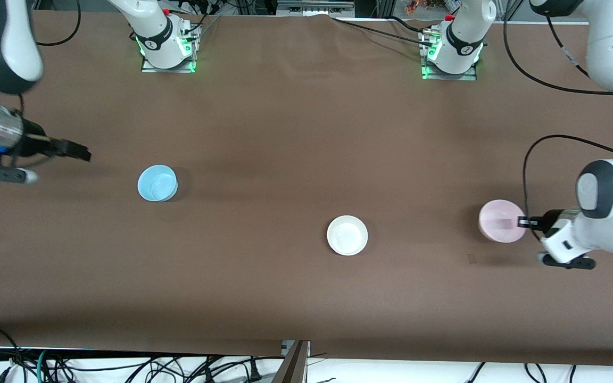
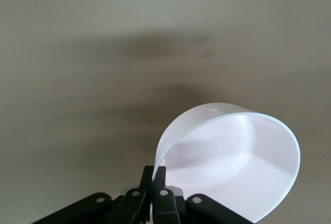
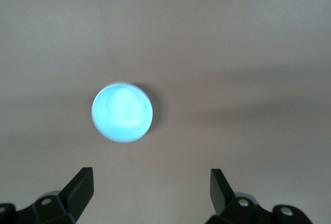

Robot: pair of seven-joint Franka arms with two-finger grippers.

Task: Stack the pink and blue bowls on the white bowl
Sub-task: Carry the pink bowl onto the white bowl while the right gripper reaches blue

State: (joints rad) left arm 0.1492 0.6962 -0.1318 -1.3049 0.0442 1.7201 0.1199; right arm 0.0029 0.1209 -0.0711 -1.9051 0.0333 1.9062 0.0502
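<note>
The pale pink bowl [image 1: 500, 221] is at the left arm's end of the table. My left gripper [image 1: 521, 222] is shut on its rim, one finger inside and one outside. In the left wrist view the pink bowl [image 2: 232, 162] tilts from the gripper [image 2: 155, 175]; I cannot tell whether it touches the table. The white bowl [image 1: 347, 235] sits upright mid-table, a little nearer the camera. The sky-blue bowl [image 1: 157, 183] stands toward the right arm's end. My right gripper [image 1: 84, 155] hovers open beside it. The right wrist view shows the blue bowl [image 3: 122, 112] ahead of the open right gripper [image 3: 151, 183].
Both arm bases [image 1: 167, 50] [image 1: 451, 56] stand at the edge farthest from the camera. A black cable [image 1: 538, 143] loops above the table by the left arm. More cables [image 1: 125, 367] hang below the edge nearest the camera. Brown cloth [image 1: 285, 159] covers the table.
</note>
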